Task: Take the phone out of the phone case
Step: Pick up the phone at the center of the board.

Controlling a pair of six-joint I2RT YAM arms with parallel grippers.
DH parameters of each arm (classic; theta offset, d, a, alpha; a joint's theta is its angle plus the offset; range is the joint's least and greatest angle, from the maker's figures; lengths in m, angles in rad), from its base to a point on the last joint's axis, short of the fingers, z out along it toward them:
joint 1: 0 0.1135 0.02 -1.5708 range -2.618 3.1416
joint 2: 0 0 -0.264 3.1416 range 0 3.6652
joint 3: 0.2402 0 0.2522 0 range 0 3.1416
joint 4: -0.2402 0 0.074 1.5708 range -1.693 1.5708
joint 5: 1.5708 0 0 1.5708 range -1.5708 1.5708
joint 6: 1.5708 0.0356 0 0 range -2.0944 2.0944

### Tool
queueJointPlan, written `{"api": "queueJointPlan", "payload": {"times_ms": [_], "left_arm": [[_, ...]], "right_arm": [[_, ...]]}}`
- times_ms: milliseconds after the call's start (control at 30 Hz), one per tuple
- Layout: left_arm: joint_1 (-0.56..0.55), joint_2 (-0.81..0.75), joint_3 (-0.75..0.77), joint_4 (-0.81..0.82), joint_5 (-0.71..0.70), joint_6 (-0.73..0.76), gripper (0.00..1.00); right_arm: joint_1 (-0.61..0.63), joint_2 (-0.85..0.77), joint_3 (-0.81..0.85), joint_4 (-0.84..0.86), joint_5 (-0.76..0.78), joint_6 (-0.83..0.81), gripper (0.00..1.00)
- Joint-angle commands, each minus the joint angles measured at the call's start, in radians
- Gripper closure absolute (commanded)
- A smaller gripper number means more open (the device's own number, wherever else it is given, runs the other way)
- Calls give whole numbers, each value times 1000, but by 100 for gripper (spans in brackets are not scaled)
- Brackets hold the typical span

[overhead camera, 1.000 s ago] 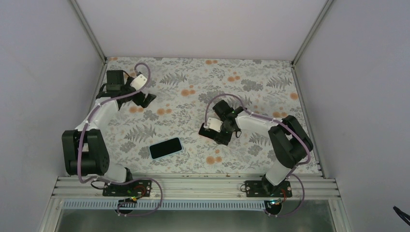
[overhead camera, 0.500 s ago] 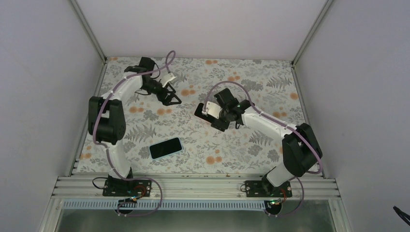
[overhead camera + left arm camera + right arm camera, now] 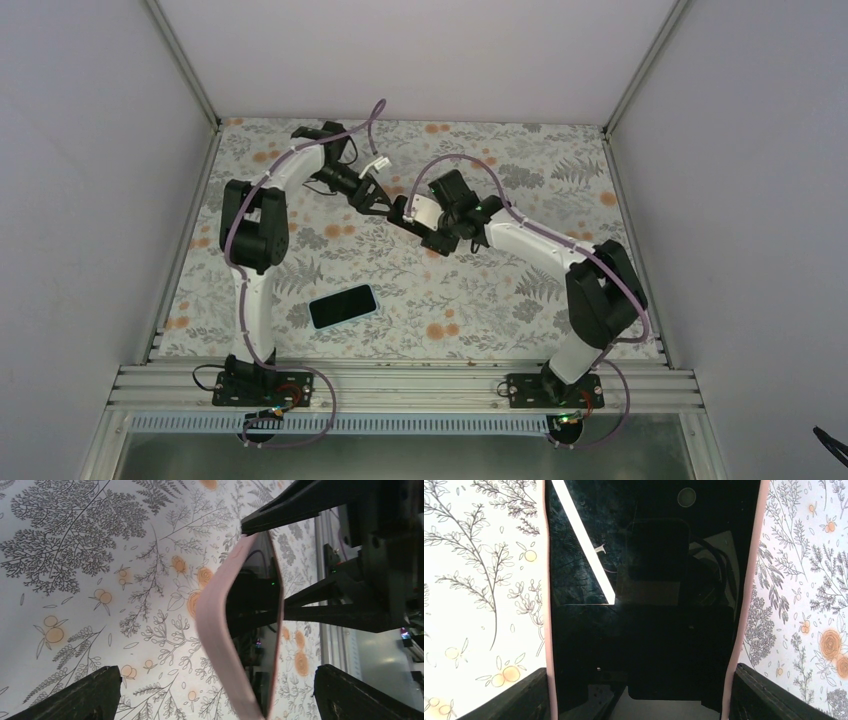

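A black-screened phone (image 3: 639,605) sits in a pink case (image 3: 546,630). My right gripper (image 3: 640,670) is shut on its sides and holds it above the table's middle back (image 3: 408,212). In the left wrist view the pink case (image 3: 215,620) shows edge-on, bowed, with its near end between my left gripper's (image 3: 218,672) wide-open fingers (image 3: 90,692). Those fingers do not touch it. In the top view my left gripper (image 3: 380,197) meets the right gripper (image 3: 420,222) at the phone.
A second phone (image 3: 343,306) with a dark screen and a pale blue rim lies flat on the floral table (image 3: 480,310), near the front left of centre. Grey walls close in the back and both sides.
My left arm has swung from the back left corner to the middle, ending at the held phone. My right gripper has carried the phone away from me and to the left.
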Motion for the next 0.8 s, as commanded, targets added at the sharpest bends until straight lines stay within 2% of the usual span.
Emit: {"api": "queueJointPlan", "payload": {"times_ms": [0, 500, 700, 767], "left_arm": [[2, 20, 46, -75, 100, 39, 5], [-10, 53, 50, -69, 87, 29, 11], [-16, 51, 60, -78, 93, 29, 29], [-21, 54, 65, -99, 96, 45, 40]], "right_arm": [[8, 42, 55, 69, 8, 12, 44], [19, 95, 132, 87, 12, 14, 44], [30, 100, 133, 89, 16, 14, 44], [34, 97, 133, 95, 23, 17, 43]]}}
